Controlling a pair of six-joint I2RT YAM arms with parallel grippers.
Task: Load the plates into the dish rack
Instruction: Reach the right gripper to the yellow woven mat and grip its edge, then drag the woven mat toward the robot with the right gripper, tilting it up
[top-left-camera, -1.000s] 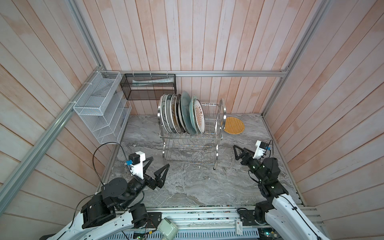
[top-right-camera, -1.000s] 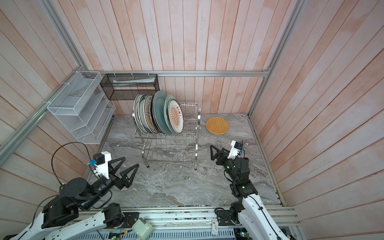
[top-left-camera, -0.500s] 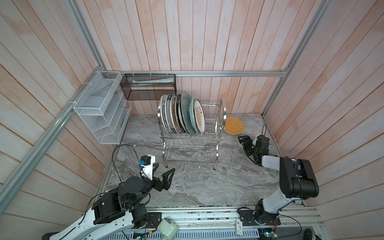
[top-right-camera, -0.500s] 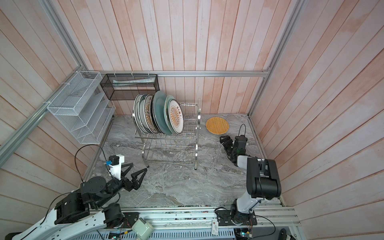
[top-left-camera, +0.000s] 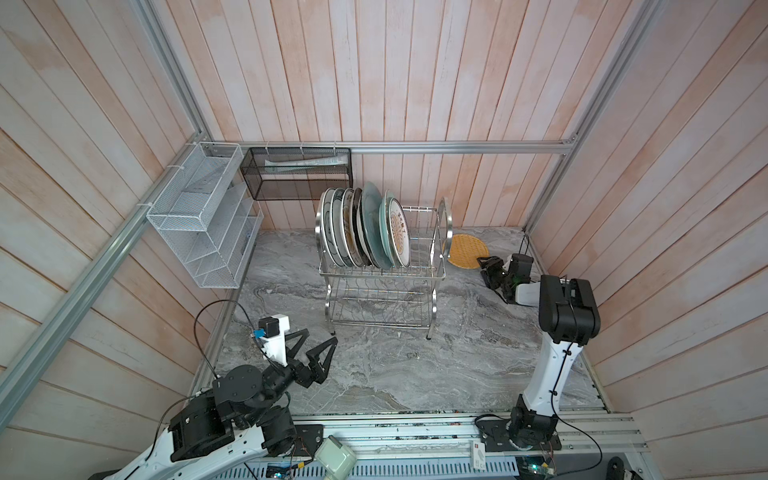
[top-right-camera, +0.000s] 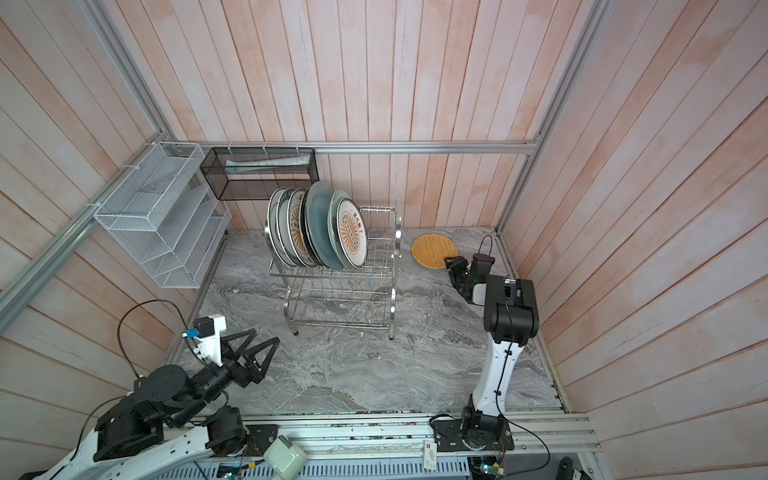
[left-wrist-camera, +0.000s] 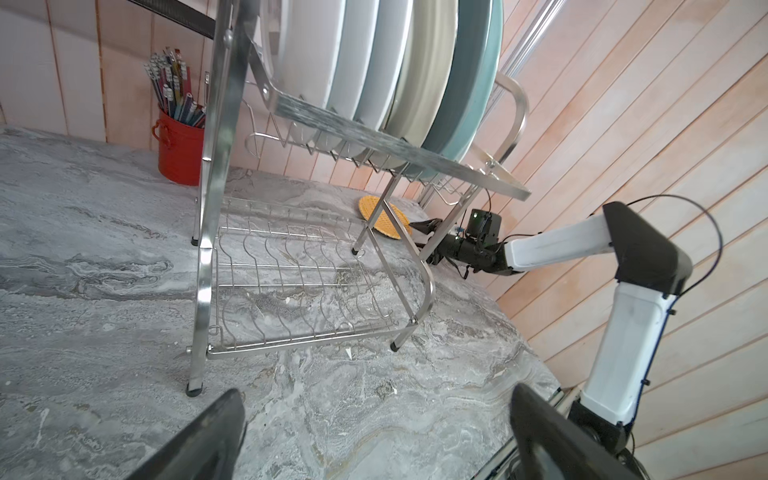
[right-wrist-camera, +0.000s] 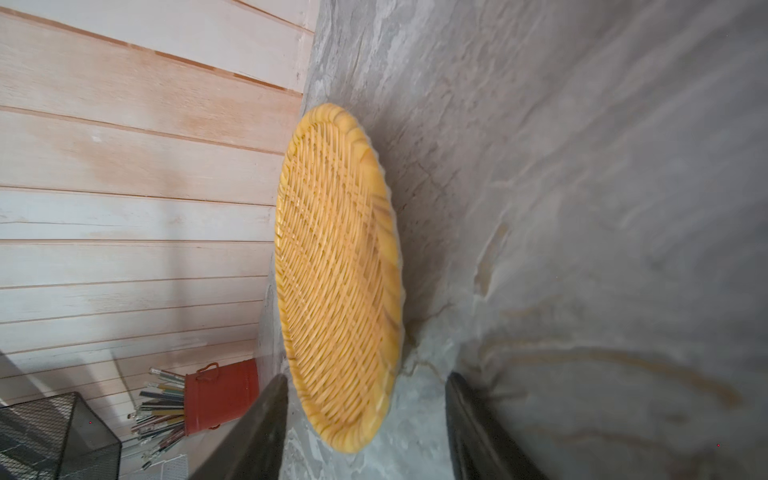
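Seven or so plates (top-left-camera: 365, 228) stand on edge in the upper tier of the dish rack (top-left-camera: 374, 272), packed toward its left end. The upright prongs hold them leaning together like filed records. The rack is shiny steel wire with arched tubular ends, and its lower tier holds no plates.

Just beyond the rack's right end, the orange lattice plate (top-left-camera: 467, 251) lies flat on the grey, marbled surface (top-left-camera: 395, 365). It is round and glossy, with a basket-weave pattern and a raised rim.

The right claw (right-wrist-camera: 365, 378) comes in low at the plate's near edge. Its jaws are apart, one on either side of the rim, and a gap shows beside the plate, so nothing is grasped. That low, sideways approach probably suits pinching a thin rim off a flat surface.

In front of the rack's left corner, the left claw (top-left-camera: 320, 334) hovers spread wide and holds nothing.
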